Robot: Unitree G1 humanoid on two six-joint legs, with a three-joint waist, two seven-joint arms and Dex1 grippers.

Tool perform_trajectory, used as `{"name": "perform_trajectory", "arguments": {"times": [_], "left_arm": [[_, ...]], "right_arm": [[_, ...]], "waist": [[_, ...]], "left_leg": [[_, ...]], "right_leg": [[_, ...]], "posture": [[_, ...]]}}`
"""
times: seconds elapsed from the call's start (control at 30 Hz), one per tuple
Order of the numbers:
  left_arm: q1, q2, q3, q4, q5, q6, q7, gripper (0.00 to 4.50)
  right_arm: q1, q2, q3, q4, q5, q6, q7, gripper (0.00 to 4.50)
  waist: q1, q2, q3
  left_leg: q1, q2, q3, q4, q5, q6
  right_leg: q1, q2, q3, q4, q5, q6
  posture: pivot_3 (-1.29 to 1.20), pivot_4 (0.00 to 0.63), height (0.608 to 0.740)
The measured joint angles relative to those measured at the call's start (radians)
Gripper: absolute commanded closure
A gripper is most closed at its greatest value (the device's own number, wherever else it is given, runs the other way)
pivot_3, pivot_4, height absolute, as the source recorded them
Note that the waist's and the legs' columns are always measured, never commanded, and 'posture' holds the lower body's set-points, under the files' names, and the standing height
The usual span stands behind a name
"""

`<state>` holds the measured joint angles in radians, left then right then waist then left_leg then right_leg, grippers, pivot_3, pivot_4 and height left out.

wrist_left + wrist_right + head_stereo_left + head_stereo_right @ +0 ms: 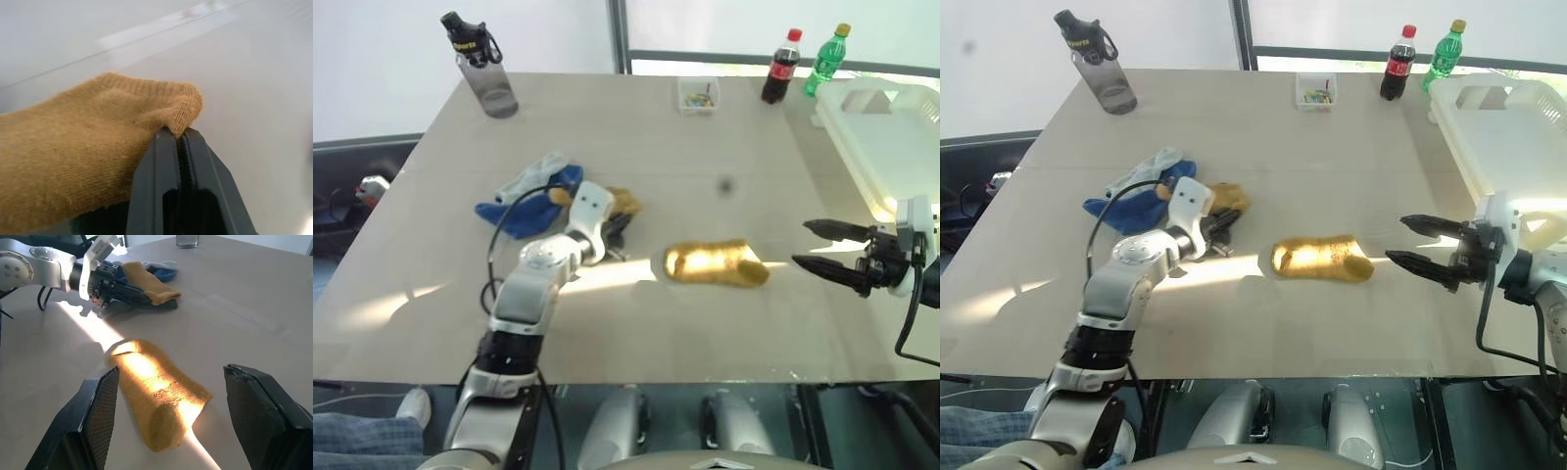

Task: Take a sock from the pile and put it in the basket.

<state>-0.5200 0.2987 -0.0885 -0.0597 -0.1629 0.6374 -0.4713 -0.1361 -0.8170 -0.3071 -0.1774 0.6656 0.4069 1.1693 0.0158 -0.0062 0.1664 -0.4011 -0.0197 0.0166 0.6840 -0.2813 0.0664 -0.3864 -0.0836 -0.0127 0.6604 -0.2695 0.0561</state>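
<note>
Left hand (178, 142) pinching ribbed knit mustard sock (88, 147) | right hand (827, 247) spread wide, empty

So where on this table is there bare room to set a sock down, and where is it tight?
Free: the stretch between the water bottle and the clear box, and mid-table between the lone yellow sock and the basket. Crowded: around the pile, where the left gripper pinches a mustard sock.

Bright daylight from the windows behind my table (636, 137) throws a glaring sunlit streak across the lone mustard sock (715, 262), while my left wrist view blurs in the background.
</note>
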Motion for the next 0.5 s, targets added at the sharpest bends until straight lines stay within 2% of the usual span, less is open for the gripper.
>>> {"name": "perform_trajectory", "arguments": {"times": [0.2, 0.5], "left_arm": [[-0.067, -0.041, -0.040, 0.082, 0.014, -0.005, 0.003, 4.46], [0.013, 0.088, -0.029, 0.105, 0.055, -0.037, -0.003, 4.46]], "right_arm": [[0.000, 0.000, 0.007, 0.000, -0.003, -0.004, -0.004, 0.96], [0.026, 0.002, 0.006, -0.006, -0.003, -0.021, -0.020, 0.96]], "waist": [[-0.004, 0.000, 0.000], [-0.002, 0.000, 0.000]], "left_leg": [[0.000, 0.000, 0.000, 0.000, 0.000, 0.000], [0.001, 0.001, 0.000, 0.001, 0.000, 0.000]], "right_leg": [[0.000, 0.002, 0.001, 0.000, 0.000, 0.000], [0.001, 0.002, 0.001, 0.000, 0.000, 0.000]], "posture": [[0.00, 0.150, 0.740], [0.00, 0.150, 0.740]]}}
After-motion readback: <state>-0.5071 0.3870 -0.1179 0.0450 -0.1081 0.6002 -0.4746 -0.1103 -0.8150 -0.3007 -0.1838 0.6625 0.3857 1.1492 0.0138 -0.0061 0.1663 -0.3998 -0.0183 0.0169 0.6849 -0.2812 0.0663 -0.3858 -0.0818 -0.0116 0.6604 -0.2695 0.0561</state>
